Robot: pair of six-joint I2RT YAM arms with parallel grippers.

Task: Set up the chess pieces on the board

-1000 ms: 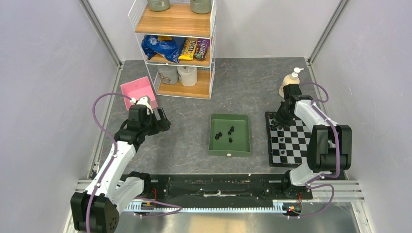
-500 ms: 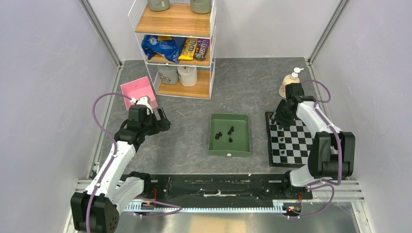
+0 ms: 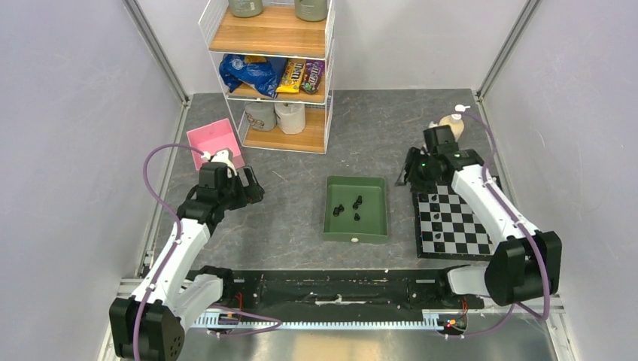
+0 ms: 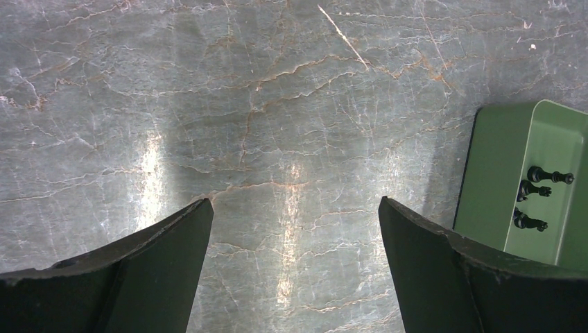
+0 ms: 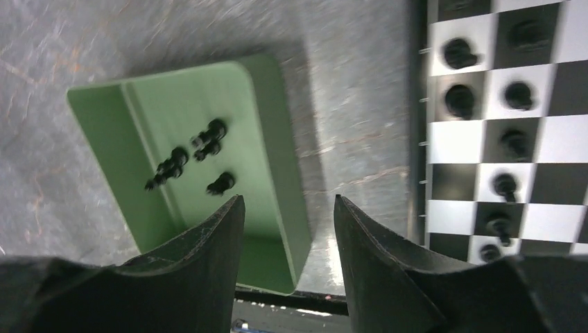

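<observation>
Right gripper (image 3: pixel 411 171) hovers above the gray surface (image 3: pixel 293 203) between the green tray (image 3: pixel 372 219) and the far left corner of the board (image 3: pixel 459 226), its fingers (image 5: pixel 208 243) parted with nothing between them. Black chess pieces (image 5: pixel 459 100) stand along the board's left edge, at the right of the scene; five more (image 3: pixel 347 208) lie in the tray. At left, the left gripper (image 3: pixel 252 188) hangs over bare surface, fingers (image 4: pixel 139 263) wide and empty.
</observation>
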